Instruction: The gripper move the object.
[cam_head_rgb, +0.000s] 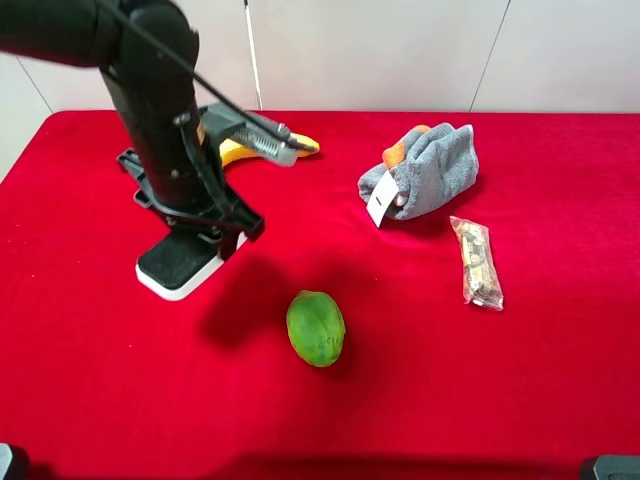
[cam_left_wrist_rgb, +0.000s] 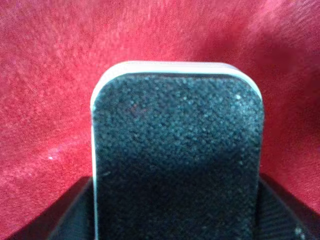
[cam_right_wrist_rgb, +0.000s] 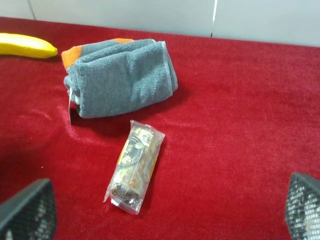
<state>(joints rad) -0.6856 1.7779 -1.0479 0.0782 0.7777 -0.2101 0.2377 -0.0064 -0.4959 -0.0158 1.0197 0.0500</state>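
on my high feed the left gripper (cam_head_rgb: 196, 232) was down at the left side of the red cloth (cam_head_rgb: 520, 380), its dark arm slanting in from the upper left corner. the board eraser (cam_head_rgb: 172, 265) was right under it, black felt up and white base below. its near end stuck out toward me from beneath the claw. i could not tell whether it lay on the cloth or was raised a little.

the left wrist feed was part felt, part red cloth. the eraser ran up the middle of the picture with its rounded white rim at the far end. the dark fingers (cam_left_wrist_rgb: 60, 222) sat tight against both long sides, with no gap that i could see, so i read the claw as clamped on the eraser.

a yellow banana (cam_head_rgb: 300, 146) showed just behind the arm, mostly hidden by it. a green fruit (cam_head_rgb: 316, 328) lay alone on the cloth, nearer me than the eraser and to its right.

the right gripper (cam_right_wrist_rgb: 165, 220) was spread wide, its two mesh-patterned tips at opposite lower corners of its wrist feed with nothing between them. beyond it lay a clear packet (cam_right_wrist_rgb: 135, 167) and, a little farther, a folded grey towel (cam_right_wrist_rgb: 120, 77) with an orange edge and a white tag.
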